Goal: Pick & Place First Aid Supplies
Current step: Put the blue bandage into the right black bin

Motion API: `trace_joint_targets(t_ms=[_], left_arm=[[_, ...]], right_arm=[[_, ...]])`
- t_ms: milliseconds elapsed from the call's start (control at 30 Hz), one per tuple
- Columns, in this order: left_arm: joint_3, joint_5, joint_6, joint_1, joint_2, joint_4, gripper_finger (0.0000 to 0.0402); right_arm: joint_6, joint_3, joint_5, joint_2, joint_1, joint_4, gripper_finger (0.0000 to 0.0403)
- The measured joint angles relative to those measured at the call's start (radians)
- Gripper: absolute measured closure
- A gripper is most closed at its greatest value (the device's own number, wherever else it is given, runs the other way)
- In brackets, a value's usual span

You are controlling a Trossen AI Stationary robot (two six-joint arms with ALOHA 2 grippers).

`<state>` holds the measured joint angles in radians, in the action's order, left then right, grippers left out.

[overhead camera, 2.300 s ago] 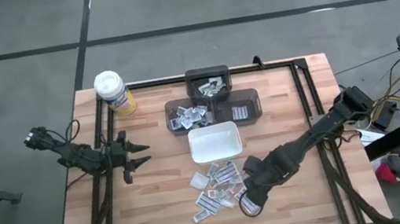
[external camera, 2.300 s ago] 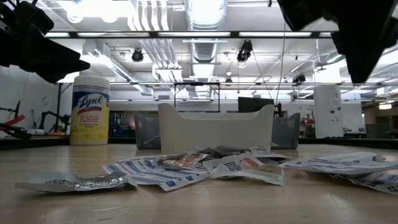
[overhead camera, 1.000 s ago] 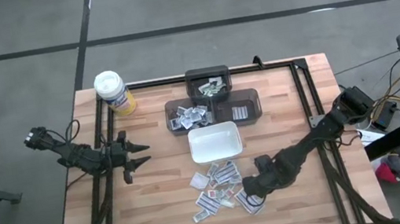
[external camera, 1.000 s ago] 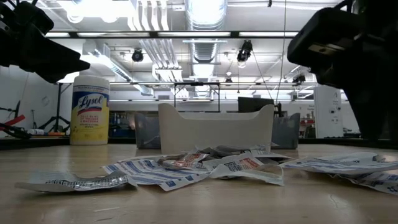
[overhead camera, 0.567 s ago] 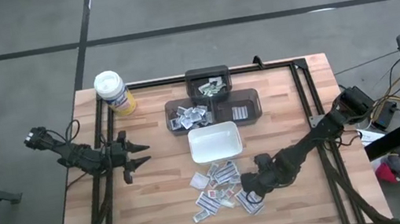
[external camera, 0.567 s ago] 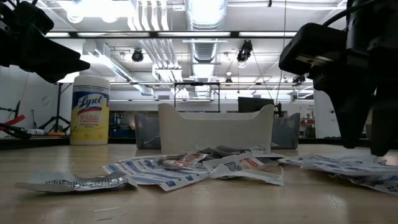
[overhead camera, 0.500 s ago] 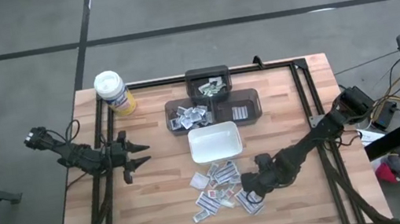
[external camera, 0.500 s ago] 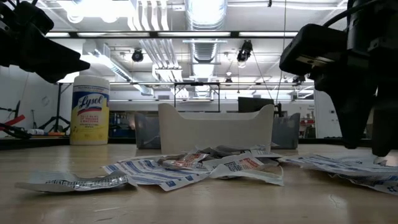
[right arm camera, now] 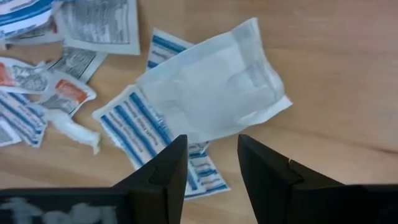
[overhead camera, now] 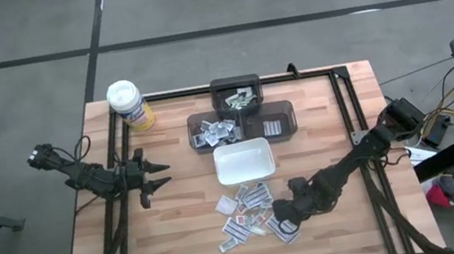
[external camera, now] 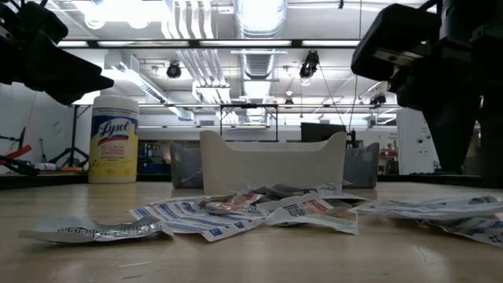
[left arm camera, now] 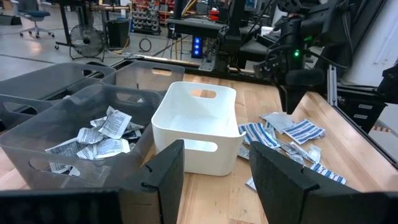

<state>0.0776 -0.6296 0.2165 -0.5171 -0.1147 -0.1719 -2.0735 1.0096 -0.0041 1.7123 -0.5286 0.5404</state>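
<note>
Low over the light wooden table (overhead camera: pixel 180 233), near its front edge, at the right side of a heap of small flat white and grey packets with blue and red print (overhead camera: pixel 246 212): the right gripper (overhead camera: pixel 284 224). Two dark fingers (right arm camera: pixel 166 169) apart, nothing between them, nothing held. Right under and just ahead of those fingers, one plain white crumpled packet (right arm camera: pixel 214 102), lying partly on top of blue-striped packets (right arm camera: pixel 134 124), not touched by the fingers as far as can be seen. More packets spread out toward the left of the heap, some with red print, all flat on the wood. Just behind the heap, close to it: a white rectangular dish with handle holes (overhead camera: pixel 243 161). Behind the dish, dark see-through plastic bins (overhead camera: pixel 241 121) side by side, with a few more small packets inside all three of them. Near the far left corner of the table, a yellow canister with a white lid (overhead camera: pixel 128 105), standing upright. At the left edge of the table, well apart from the heap: the left gripper (overhead camera: pixel 154 177), up in the air, pointing toward the dish, fingers (left arm camera: pixel 163 173) part open, holding nothing. In the low view, packets lying across the front of the table, with the dish standing behind them.
</note>
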Motion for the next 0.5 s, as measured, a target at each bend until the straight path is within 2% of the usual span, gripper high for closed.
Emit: trace_joint_targets(t_ms=[267,500], left_arm=[[0.0,0.0,0.0,-0.001,0.0,0.0,0.0225],[0.0,0.0,0.0,0.0,0.0,0.0,0.0225]], right_arm=[[-0.074,0.001,-0.027,0.0,-0.047,0.009,0.0262],[-0.152,-0.004,0.057,0.0,-0.067,0.032,0.0264]])
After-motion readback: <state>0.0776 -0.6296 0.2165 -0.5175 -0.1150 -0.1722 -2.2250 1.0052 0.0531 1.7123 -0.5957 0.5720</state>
